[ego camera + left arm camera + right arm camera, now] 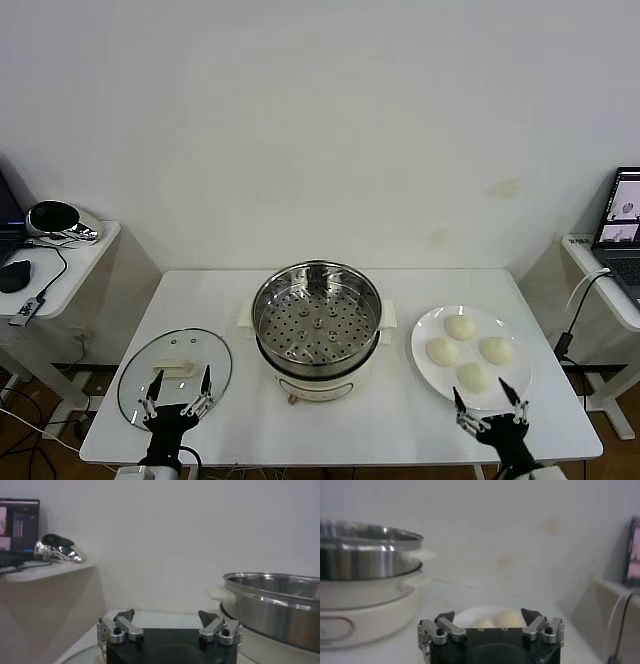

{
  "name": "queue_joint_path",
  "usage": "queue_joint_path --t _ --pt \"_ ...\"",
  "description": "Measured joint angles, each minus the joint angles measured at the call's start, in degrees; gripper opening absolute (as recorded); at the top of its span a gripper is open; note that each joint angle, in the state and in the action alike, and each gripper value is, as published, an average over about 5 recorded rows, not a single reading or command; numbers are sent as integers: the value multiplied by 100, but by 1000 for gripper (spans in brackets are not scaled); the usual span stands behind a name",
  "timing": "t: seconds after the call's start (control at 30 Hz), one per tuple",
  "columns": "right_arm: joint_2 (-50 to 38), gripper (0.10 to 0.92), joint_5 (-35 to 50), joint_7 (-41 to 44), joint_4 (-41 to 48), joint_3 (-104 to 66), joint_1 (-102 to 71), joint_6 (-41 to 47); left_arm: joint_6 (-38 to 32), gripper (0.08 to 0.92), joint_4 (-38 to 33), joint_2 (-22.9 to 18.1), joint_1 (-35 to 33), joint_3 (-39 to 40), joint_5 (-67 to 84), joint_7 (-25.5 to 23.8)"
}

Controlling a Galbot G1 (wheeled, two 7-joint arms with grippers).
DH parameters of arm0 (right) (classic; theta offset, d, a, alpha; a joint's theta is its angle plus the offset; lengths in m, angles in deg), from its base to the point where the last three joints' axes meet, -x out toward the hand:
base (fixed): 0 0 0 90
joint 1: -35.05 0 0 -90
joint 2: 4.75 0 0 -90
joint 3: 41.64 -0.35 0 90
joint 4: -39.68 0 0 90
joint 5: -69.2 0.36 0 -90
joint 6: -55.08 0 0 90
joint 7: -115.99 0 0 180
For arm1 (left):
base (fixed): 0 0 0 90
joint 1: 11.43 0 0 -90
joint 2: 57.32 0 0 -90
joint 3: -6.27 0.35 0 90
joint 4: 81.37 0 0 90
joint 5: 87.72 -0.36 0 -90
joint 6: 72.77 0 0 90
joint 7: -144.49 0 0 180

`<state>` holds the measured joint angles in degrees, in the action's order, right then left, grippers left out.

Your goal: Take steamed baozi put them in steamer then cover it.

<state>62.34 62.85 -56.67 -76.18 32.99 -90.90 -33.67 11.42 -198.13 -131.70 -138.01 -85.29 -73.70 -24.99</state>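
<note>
Buns: four smooth cream-white steamed baozi (pixel 498 350) lie on a flat white plate (pixel 427 372), beside the uncovered round stainless-steel steamer (pixel 316 328). Clear glass cover (pixel 175 373) lies flat on the table's left. Left gripper (pixel 178 387) above it and right gripper (pixel 492 399) at the plate's near edge both stand spread, empty.

Steamer (pixel 316 330) mid-table, cover (pixel 175 375) left, baozi (pixel 469 352) (plated) right.

The white desk (pixel 400 285) carries three things in a row: the glass cover (pixel 175 375) lies flat on the left, the steamer (pixel 317 330) stands in the middle, and a white plate (pixel 430 375) with four baozi (pixel 461 327) is on the right.
</note>
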Motion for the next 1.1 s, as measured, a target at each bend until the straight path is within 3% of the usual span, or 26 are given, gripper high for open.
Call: queue_joint_path --t 0.43,0.7,1.1 --pt "-2303 823 -1360 1475 1120 530 2051 272 228 823 37 123 171 -77 -311 82" --pt "-3319 823 -1363 2845 2255 2471 4467 295 281 823 -9 153 214 -133 -530 111" --pt "-3788 823 -1037 4717 3573 5347 7172 169 326 823 -86 172 235 -187 -686 150"
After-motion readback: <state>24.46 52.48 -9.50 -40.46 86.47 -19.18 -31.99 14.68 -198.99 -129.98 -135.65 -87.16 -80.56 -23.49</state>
